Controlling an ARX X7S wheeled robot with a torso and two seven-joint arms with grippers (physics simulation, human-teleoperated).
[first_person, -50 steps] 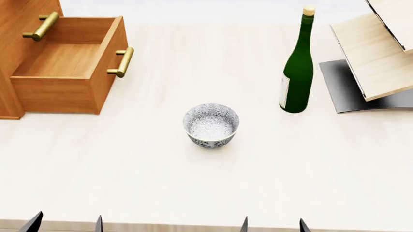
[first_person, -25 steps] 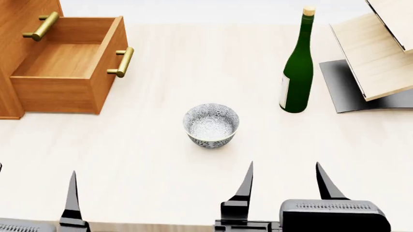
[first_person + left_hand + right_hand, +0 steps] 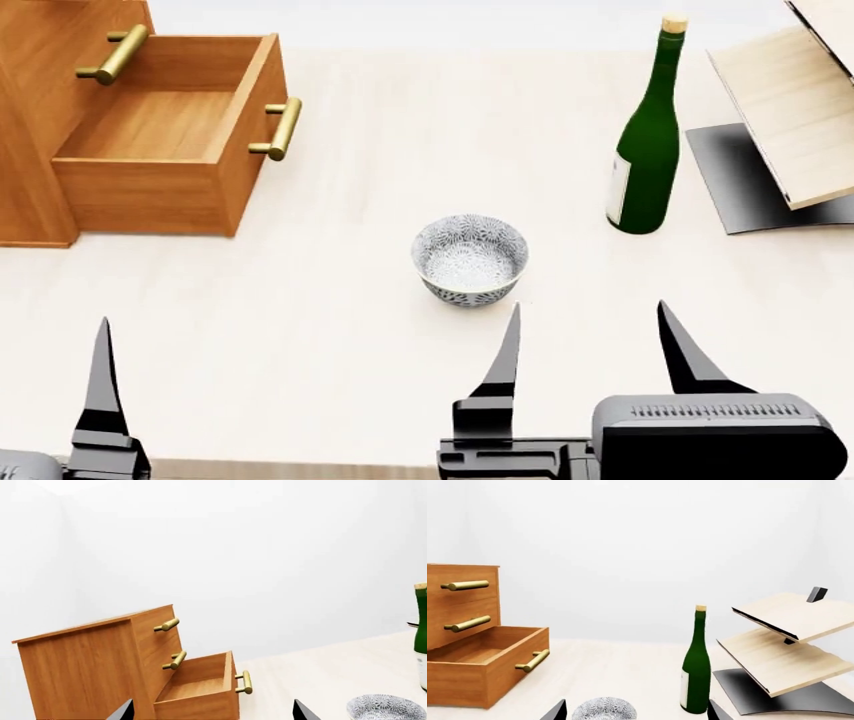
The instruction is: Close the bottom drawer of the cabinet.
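The cabinet (image 3: 34, 120) stands at the table's far left. Its bottom drawer (image 3: 160, 190) is pulled out wide, empty inside, with its brass handle (image 3: 278, 128) facing the table's middle. It also shows in the left wrist view (image 3: 200, 695) and in the right wrist view (image 3: 494, 665). My left gripper (image 3: 213, 707) is open and empty, near the table's front edge, well short of the drawer; only one finger (image 3: 100, 395) shows in the head view. My right gripper (image 3: 590, 320) is open and empty, just in front of the bowl.
A patterned bowl (image 3: 470, 258) sits mid-table. A green wine bottle (image 3: 647, 140) stands to the right of it. A pale slanted wooden rack (image 3: 801, 100) on a black base (image 3: 747, 190) is at the far right. The pale table (image 3: 307, 320) carries all of these.
Both grippers have risen into the head view from the bottom edge. The head view has shifted, so the cabinet, bowl and bottle now sit further right in it.
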